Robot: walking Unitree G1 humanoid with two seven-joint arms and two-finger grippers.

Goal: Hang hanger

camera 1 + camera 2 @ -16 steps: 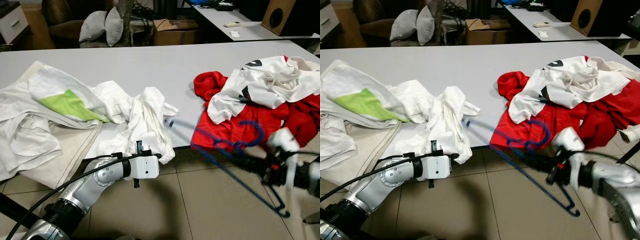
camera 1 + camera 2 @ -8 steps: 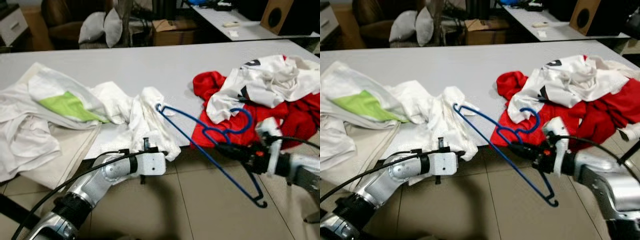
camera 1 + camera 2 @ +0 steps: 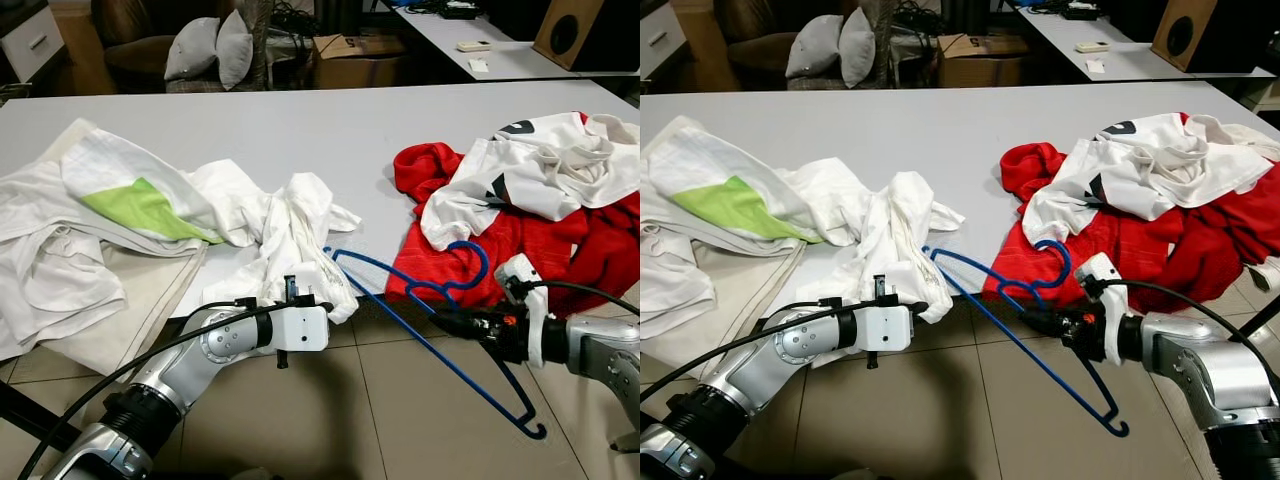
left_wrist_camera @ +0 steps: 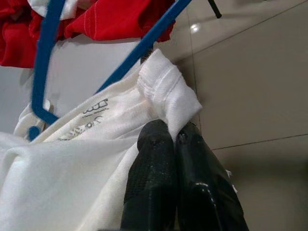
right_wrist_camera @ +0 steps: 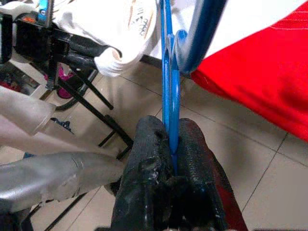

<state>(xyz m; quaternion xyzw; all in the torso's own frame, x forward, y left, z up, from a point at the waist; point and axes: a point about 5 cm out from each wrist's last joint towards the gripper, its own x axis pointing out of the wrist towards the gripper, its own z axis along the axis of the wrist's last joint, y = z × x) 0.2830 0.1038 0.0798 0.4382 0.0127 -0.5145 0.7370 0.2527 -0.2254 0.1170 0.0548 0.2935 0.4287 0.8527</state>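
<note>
A long grey table [image 3: 300, 130] spans the frame from the left edge to the right, with tiled floor [image 3: 380, 420] below it in the lower part of the picture; across the left half of the table lies a heap of white cloth [image 3: 60, 260], one piece bearing a green patch [image 3: 140, 205]; on the right half sits a pile of red garments [image 3: 520, 245] with a white printed shirt [image 3: 540, 175] on top of it; in the centre, at the near edge of the table, a crumpled white garment [image 3: 295, 240] hangs partly over the edge. At the top of the frame, behind the table, stand a dark chair with two grey cushions [image 3: 210, 45], a cardboard box [image 3: 355, 60] and, in the upper right corner, a speaker [image 3: 575, 30]. The blue hanger [image 3: 430, 340] lies slanted in the lower centre-right, its one end touching the white garment, its hook curling over the red cloth, its other end low above the floor; the right gripper [image 3: 1045, 322], in the lower right, is clenched on the hanger's wire near the hook, the wire pinched between both pads in the right wrist view; the left gripper [image 4: 174, 144], in the lower centre, is closed on the hem of the white garment just beside the hanger's end.
</note>
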